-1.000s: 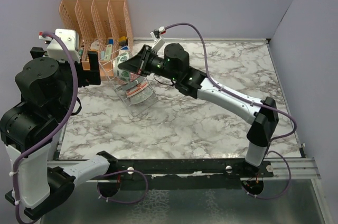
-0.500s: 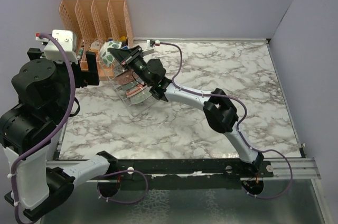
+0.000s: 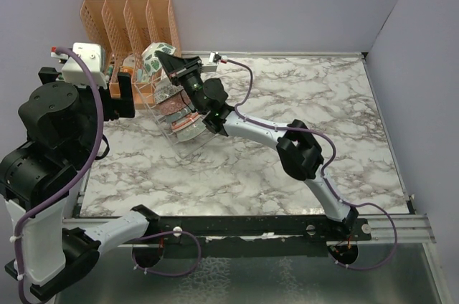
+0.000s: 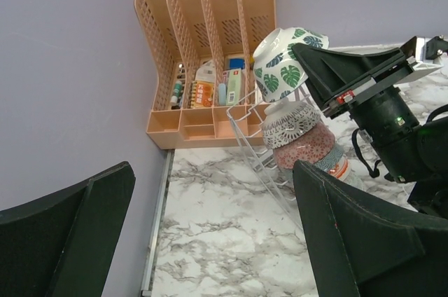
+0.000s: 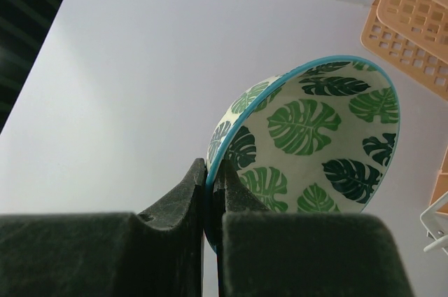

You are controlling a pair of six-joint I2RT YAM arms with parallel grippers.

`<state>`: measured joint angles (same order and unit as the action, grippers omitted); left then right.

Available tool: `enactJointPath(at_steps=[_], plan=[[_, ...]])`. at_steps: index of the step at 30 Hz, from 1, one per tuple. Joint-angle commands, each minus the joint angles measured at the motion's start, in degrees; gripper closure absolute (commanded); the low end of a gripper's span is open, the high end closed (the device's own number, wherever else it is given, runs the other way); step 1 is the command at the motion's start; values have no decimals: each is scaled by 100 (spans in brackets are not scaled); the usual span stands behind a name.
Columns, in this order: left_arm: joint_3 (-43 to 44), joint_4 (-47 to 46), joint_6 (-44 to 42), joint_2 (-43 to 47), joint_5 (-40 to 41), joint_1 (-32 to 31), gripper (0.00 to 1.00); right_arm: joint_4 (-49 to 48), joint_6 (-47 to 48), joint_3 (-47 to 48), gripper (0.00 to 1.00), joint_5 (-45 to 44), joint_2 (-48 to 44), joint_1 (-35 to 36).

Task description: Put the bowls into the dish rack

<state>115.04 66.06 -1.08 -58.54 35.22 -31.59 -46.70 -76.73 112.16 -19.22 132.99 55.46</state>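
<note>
The right end effector [image 5: 213,171], clamped on the leaf bowl's [image 5: 315,143] rim, holds it above the rack's [image 4: 255,153] far end; loading this seemingly last bowl next calls for lowering it behind the racked bowls [image 4: 290,123].

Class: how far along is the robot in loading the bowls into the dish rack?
Done: several bowls lie stacked in the dish rack. In hand: the right claw grips the leaf-patterned bowl by its rim, at the stack's end. Left: setting it in and releasing.
</note>
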Motion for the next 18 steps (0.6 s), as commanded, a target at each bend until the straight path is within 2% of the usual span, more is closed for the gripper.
enactJointPath(at_steps=[1, 18], plan=[[-55, -49, -92, 60, 176, -39, 1, -34, -412, 183, 99, -309, 109, 41], [-175, -17, -85, 87, 248, -51, 1, 417, -1180, -4, 97, -381, 360, 74]])
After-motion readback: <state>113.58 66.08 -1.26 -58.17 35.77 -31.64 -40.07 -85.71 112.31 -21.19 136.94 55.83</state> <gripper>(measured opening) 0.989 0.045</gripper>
